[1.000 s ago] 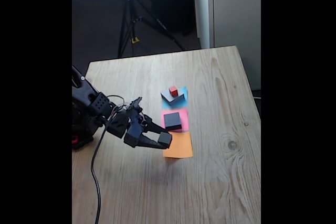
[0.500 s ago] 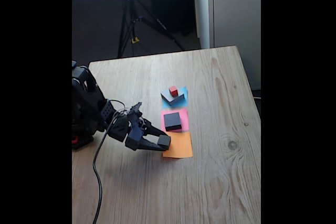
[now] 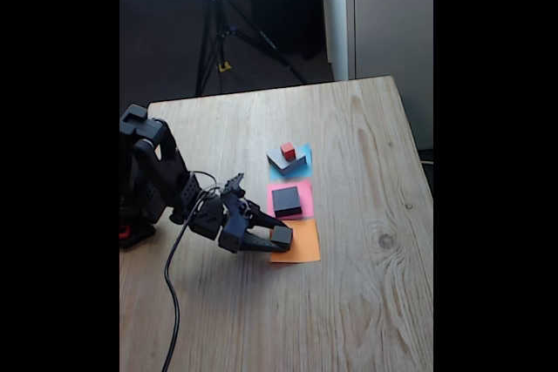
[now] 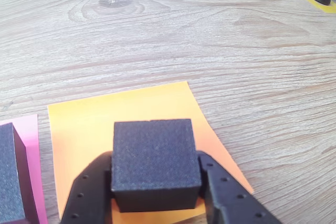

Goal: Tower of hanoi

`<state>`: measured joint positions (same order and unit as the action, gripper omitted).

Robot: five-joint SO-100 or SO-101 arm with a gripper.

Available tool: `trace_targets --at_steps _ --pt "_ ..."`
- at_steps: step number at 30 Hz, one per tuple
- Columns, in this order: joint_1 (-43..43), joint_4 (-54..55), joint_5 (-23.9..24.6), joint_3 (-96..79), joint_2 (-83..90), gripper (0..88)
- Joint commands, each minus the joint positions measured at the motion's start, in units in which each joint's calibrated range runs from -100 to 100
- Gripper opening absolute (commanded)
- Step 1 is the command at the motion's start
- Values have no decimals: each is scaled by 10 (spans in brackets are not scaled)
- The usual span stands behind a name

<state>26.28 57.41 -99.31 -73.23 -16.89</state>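
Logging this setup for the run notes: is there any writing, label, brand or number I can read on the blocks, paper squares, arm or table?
None readable: the small dark grey block in the claw, the orange paper, the black block and the red cube all show plain faces.

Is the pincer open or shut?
Shut on the small block: in the wrist view the pincer's fingers press both its sides, above the orange paper.
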Motion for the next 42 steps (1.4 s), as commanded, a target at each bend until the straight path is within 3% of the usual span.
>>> trace_targets --at_steps 1,10,14,17,20,29,32,37,42 --pt "-7 17 -7 5 -1 160" --pt "-7 36 -7 -1 15 313" --pt "-12 22 -7 -28 77 321" --pt "-14 -46 -7 -58 167 260" --pt "-13 -142 -7 -80 265 163" --pt "-33 -426 -7 -72 492 9" --pt "-52 -536 -7 -52 560 3" --pt "-96 -880 -7 115 648 2" --pt "-155 -1122 -5 307 675 2"
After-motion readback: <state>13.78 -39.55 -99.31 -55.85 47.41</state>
